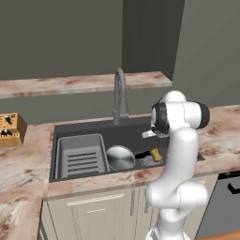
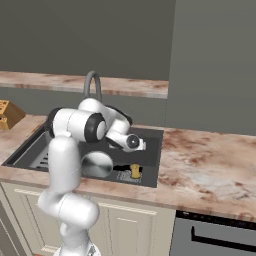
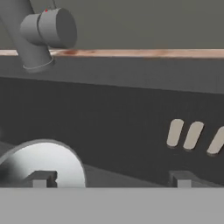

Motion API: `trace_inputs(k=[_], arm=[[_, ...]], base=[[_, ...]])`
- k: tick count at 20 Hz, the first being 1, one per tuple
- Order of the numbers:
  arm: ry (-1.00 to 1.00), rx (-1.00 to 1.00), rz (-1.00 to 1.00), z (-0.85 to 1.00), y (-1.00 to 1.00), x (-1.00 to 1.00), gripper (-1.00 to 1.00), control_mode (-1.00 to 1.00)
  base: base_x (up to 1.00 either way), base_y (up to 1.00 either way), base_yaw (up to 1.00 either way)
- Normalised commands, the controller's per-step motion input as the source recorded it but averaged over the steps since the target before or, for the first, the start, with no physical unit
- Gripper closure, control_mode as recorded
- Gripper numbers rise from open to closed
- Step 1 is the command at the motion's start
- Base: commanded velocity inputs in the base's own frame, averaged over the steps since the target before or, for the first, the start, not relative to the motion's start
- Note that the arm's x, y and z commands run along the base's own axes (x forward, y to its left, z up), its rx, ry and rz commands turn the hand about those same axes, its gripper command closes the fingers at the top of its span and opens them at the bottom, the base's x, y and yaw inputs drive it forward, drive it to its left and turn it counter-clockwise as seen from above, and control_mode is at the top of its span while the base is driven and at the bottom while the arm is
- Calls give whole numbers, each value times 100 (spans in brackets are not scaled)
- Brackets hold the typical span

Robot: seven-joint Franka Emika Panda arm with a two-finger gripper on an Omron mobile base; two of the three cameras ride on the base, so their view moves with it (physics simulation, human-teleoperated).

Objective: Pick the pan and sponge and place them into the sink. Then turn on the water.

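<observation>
The silver pan (image 1: 120, 157) lies in the dark sink (image 1: 93, 130), its black handle pointing right toward the yellow-brown sponge (image 1: 155, 153), which also sits on the basin floor. From the other side the pan (image 2: 97, 165) and sponge (image 2: 135, 171) show near the sink's front wall. My gripper (image 3: 111, 180) hangs low over the basin, open, with nothing between its widely spread fingertips. It faces the sink's back wall (image 3: 113, 109), with the pan's rim (image 3: 43, 162) at lower left. The grey arched faucet (image 1: 120, 96) stands behind the basin, and no stream falls from it.
A grey ridged rack (image 1: 80, 157) fills the sink's left part. A wooden knife block (image 1: 10, 130) stands on the left counter. The faucet base and lever (image 3: 41, 30) are ahead and up-left of the hand. An appliance front (image 2: 215, 235) sits under the right counter.
</observation>
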Motion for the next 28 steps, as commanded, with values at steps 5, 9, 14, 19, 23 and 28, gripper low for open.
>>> trace_inputs(k=[5,9,14,19,23,28], arm=[[-4,8,0,60,16,0,-100,-100],[0,11,0,56,18,1,-100,-100],[0,11,0,39,17,3,-100,-100],[0,7,0,21,13,7,-100,-100],[0,4,0,24,11,1,-100,-100],[0,2,0,29,11,0,-100,-100]], base=[[0,0,0],[0,0,0],[0,0,0],[0,0,0],[0,0,0],[0,0,0]])
